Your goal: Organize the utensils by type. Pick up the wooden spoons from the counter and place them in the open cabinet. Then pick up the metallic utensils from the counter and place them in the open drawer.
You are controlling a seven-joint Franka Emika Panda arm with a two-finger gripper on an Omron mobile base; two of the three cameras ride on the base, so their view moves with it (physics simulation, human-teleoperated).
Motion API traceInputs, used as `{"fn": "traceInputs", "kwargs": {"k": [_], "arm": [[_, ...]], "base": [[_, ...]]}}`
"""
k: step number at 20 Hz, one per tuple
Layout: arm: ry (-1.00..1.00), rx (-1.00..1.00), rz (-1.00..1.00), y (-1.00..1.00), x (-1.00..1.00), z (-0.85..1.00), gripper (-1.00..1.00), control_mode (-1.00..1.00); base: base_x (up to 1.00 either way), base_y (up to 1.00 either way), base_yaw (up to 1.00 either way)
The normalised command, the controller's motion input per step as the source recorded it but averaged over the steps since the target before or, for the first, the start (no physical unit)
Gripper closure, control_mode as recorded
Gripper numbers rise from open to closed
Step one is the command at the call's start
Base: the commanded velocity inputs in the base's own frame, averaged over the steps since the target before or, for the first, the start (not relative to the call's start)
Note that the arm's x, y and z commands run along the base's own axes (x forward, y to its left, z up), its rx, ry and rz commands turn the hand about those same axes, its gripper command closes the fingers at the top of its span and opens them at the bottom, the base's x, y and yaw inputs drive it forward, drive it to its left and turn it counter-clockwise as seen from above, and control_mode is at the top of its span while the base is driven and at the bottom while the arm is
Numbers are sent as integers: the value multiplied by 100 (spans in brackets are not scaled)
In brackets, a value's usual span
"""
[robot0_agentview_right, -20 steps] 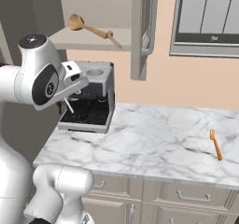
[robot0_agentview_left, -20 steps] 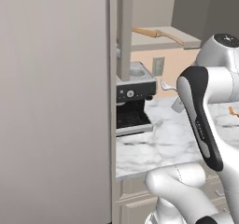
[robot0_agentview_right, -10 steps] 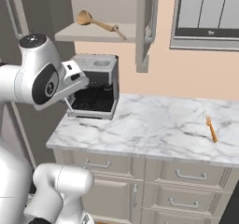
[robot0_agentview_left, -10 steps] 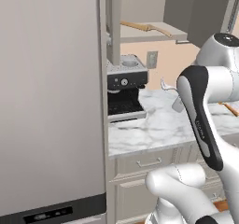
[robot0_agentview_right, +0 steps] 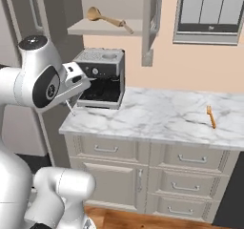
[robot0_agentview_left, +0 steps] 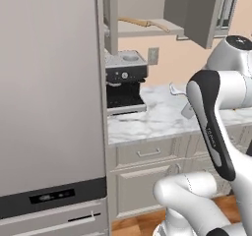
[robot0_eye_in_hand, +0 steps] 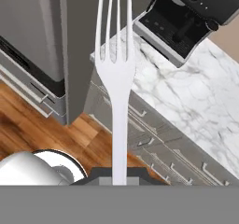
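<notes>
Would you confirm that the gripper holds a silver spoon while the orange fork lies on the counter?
Not quite: the gripper holds a silver fork, not a spoon; the hand view shows its tines. The orange fork does lie on the counter.

Coffee machine (robot0_agentview_right: 101,78) at counter's (robot0_agentview_right: 157,118) left end, below cabinet (robot0_agentview_right: 106,30) holding spoon (robot0_agentview_right: 106,18); fork (robot0_agentview_right: 211,117) far right.

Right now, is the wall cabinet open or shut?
Open: the cabinet door stands swung out, baring the shelf with a wooden spoon on it.
</notes>
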Motion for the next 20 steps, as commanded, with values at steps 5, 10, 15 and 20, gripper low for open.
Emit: {"fn": "traceInputs", "kwargs": {"k": [5,10,15,20], "arm": [[0,0,0,0,0,0,100,100],[0,0,0,0,0,0,100,100],[0,0,0,0,0,0,100,100],[0,0,0,0,0,0,100,100]], "base": [[-65,0,0],[-67,0,0],[-57,0,0],[-38,0,0]]}}
